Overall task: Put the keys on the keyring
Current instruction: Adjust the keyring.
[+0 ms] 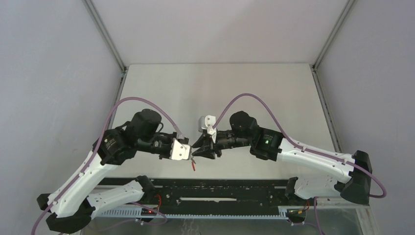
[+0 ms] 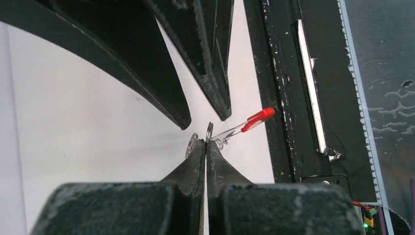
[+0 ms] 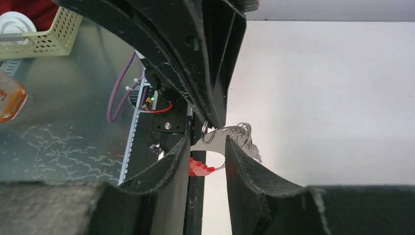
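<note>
Threading step: left fingers (image 2: 195, 169) are clamped tight on the keyring (image 2: 209, 131). Right fingers (image 3: 166, 166), half open, straddle the keys (image 3: 216, 138). They should grip one next.

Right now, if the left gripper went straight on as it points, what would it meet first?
Probably the right gripper, its black fingertips facing it beyond the pinched thin silvery keyring.

The tabletop (image 1: 220, 88) is a plain, pale matte surface, evenly lit, with metal profiles (image 1: 322, 93) along its left and right sides. A black mounting rail (image 1: 220, 188) runs across its near edge. Both arm bases (image 1: 115, 196) sit on that rail, one toward each end.
</note>
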{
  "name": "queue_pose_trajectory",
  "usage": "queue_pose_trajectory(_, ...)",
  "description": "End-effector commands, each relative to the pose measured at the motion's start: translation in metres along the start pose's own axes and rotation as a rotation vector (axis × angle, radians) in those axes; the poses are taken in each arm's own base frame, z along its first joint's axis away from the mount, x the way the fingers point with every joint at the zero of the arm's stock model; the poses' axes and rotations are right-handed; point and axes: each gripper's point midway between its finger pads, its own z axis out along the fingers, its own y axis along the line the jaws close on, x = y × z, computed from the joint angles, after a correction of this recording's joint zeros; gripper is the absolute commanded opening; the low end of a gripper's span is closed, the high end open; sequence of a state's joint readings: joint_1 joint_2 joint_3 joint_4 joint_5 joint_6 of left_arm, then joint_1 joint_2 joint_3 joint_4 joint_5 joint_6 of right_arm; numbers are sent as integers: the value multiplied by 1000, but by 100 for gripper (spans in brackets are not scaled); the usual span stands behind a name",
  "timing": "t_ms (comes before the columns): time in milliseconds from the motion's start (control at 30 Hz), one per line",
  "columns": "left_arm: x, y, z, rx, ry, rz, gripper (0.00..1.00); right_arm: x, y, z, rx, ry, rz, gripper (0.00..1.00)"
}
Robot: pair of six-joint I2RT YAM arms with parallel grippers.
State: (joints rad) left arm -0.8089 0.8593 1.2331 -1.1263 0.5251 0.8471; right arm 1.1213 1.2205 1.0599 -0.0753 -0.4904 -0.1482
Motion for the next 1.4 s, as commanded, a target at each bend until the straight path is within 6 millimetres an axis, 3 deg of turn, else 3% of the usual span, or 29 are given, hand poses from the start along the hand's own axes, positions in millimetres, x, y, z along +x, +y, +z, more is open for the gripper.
queue_pose_trajectory(0,-15,11,-11,-54,-12,54,0,-24,-6,3,25,-72,-42,38)
queue_pose_trajectory(333,-20,18,-11,-88,-15,32,0,-30,-8,8,27,-99,-19,27)
queue_pose_trajectory(600,-24,22,-12,-107,-20,13,0,-19,-12,13,40,-41,15,30)
queue_pose_trajectory(667,-25,22,-13,-107,-25,13,0,-22,-13,12,48,-48,13,24)
queue_pose_trajectory(767,-27,21,-14,-103,-37,15,0,-25,-15,11,63,-60,9,0)
queue_pose_trajectory(933,-35,18,-15,-93,-71,4,0,-28,-18,7,91,-70,13,0)
queue_pose_trajectory(967,-37,18,-16,-99,-77,-5,7,-30,-18,5,92,-85,15,0)
queue_pose_trajectory(1033,-37,18,-19,-114,-83,-34,35,-38,-14,0,74,-142,29,0)
queue_pose_trajectory(1100,-36,16,-21,-120,-86,-53,44,-43,-8,-10,53,-217,45,0)
queue_pose_trajectory(1200,-33,11,-25,-132,-94,-91,44,-60,-3,-25,38,-353,64,0)
queue_pose_trajectory(1367,-28,10,-26,-160,-137,-196,38,-68,5,-38,-1,-454,100,0)
